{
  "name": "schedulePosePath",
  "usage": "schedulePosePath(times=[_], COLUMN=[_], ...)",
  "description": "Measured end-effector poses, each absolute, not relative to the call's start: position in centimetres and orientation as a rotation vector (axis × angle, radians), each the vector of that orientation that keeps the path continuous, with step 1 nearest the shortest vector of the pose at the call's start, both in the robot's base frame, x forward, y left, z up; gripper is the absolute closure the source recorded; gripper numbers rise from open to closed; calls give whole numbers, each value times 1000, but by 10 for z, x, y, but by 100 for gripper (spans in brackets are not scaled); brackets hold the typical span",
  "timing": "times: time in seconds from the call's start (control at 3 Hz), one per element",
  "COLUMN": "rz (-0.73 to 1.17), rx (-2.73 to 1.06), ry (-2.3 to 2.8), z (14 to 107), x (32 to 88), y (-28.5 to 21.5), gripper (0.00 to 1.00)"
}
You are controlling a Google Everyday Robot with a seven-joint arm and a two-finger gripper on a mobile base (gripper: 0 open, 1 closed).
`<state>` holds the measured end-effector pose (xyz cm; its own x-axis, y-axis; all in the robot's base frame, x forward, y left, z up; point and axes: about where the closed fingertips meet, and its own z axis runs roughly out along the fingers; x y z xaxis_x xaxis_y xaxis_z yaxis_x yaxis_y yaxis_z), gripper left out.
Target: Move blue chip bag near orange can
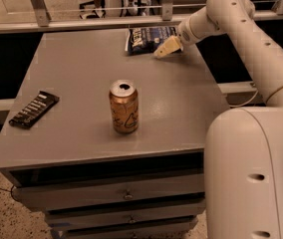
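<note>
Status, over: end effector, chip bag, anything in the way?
End effector at right edge of blue chip bag, far side of table. Bag lies apart from orange can. Black wrapper at left, off the path.

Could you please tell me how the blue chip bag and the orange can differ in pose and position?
The blue chip bag lies flat; the orange can stands upright. The bag sits at the far edge, the can near the front middle. The bag is dark navy with white lettering, the can orange-gold with a silver top. The pincer is at the bag's right end, far from the can. Both rest on the grey table.
</note>
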<state>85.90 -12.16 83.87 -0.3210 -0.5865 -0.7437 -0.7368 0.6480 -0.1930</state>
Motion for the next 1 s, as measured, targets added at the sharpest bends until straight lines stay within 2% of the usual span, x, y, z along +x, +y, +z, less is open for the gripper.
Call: schedulePosePath(times=[1.0], rz=[289], rx=[-989], ry=[1988], z=[857], x=[865], y=[-136], gripper=[88])
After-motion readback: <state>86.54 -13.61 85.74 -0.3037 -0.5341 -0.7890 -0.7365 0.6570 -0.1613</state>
